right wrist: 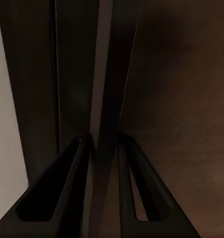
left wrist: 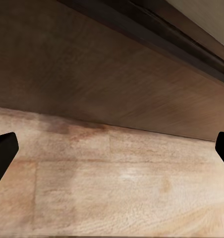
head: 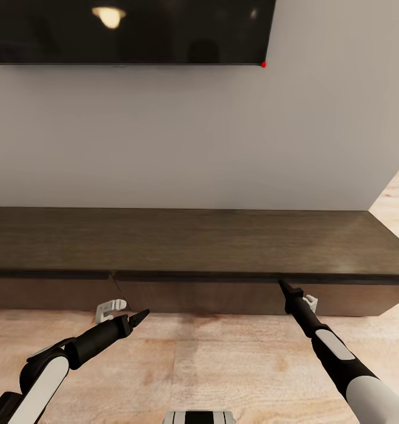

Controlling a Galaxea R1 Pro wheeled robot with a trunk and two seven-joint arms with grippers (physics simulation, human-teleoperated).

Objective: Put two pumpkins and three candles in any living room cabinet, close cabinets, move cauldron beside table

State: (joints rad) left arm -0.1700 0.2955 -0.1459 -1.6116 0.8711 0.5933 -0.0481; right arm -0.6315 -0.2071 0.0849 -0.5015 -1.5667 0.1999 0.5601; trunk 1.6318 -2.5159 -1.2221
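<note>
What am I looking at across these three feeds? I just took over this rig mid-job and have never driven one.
The big picture comes from a camera on the robot's head, looking down over its two arms. Ahead stands the long, low, dark brown wooden cabinet against a pale grey wall, with the black wall-mounted TV screen above it and light wood plank floor below. The cabinet's drawer fronts look closed.

The other two pictures come from cameras on the wrists, each looking along that arm's two fingers. The left hand hangs open over the floor, just short of the cabinet front; its dark fingertips sit wide apart at the picture's edges. The right hand has its fingers nearly together at the lip under the cabinet top, around a thin edge there.

Neither hand carries any object.
</note>
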